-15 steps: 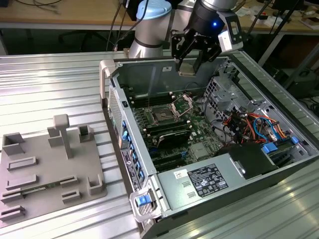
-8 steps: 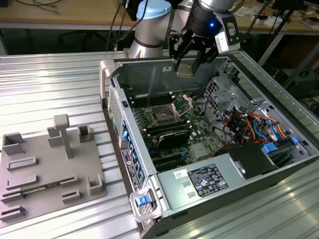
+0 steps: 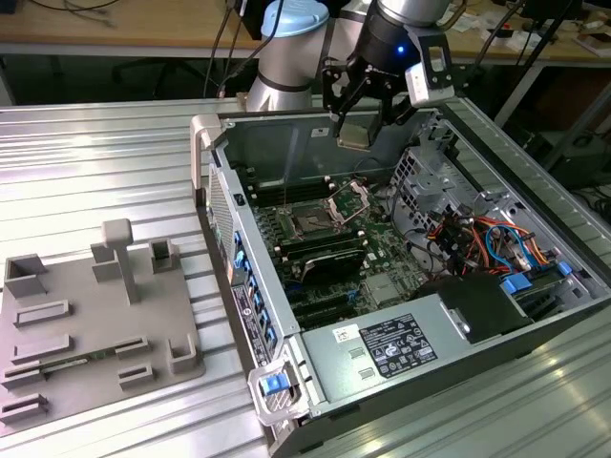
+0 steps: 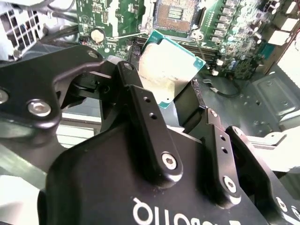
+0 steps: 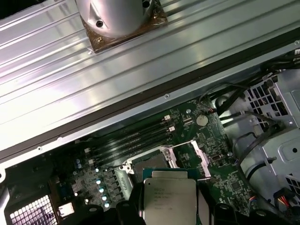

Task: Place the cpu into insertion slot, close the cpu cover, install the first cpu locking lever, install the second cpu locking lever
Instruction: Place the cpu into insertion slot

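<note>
Black gripper fingers pinch the cpu by 2 opposite edges, holding it raised above the insertion slot, not touching it. Beside that slot the cpu cover stands hinged open. Beyond the slot lie long memory slots.

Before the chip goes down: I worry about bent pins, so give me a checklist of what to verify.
1. The cpu gripped by the end effector: ok, clamped on two edges.
2. The insertion slot free of anything: ok.
3. The cpu cover raised: ok, it stands open.
4. The cpu lined up over the slot: cannot tell; it hangs high above it.
5. Orientation matched to the slot: cannot tell.
</note>
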Controlling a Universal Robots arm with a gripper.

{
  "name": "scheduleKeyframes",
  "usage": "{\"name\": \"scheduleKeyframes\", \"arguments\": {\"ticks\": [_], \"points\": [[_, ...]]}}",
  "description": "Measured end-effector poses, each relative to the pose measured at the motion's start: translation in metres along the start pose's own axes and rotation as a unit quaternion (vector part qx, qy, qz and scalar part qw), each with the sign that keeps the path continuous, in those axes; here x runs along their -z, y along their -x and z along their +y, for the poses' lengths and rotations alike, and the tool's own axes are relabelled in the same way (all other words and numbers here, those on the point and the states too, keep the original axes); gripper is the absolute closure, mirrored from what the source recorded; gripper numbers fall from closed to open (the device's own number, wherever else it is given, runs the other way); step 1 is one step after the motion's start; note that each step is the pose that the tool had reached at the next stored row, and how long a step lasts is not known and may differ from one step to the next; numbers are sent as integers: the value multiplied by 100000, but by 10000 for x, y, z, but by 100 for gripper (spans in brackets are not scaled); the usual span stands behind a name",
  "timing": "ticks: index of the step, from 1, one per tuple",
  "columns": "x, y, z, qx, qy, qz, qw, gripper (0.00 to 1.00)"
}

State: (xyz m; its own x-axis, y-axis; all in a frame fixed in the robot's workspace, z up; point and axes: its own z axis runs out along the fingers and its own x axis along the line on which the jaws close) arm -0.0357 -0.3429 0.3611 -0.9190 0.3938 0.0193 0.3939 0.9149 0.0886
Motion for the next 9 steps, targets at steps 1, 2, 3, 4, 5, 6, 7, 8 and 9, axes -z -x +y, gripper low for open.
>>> {"name": "scheduleKeyframes", "arguments": {"ticks": [1,2,3,4,5,6,7,8,9], "points": [[-3,0,0,-670,10,-58,99998,45],[-8,0,-1,-1668,34,-150,99986,45],[-12,0,-1,-2630,48,-233,99965,45],[-16,0,-1,-3145,60,-281,99950,45],[-19,0,-2,-3512,68,-312,99938,45],[-22,-1,-3,-3812,71,-337,99927,45],[-26,-2,-4,-4247,79,-378,99909,45],[-29,-3,-4,-4564,86,-407,99895,45],[-31,-4,-5,-4996,90,-445,99874,45]]}}
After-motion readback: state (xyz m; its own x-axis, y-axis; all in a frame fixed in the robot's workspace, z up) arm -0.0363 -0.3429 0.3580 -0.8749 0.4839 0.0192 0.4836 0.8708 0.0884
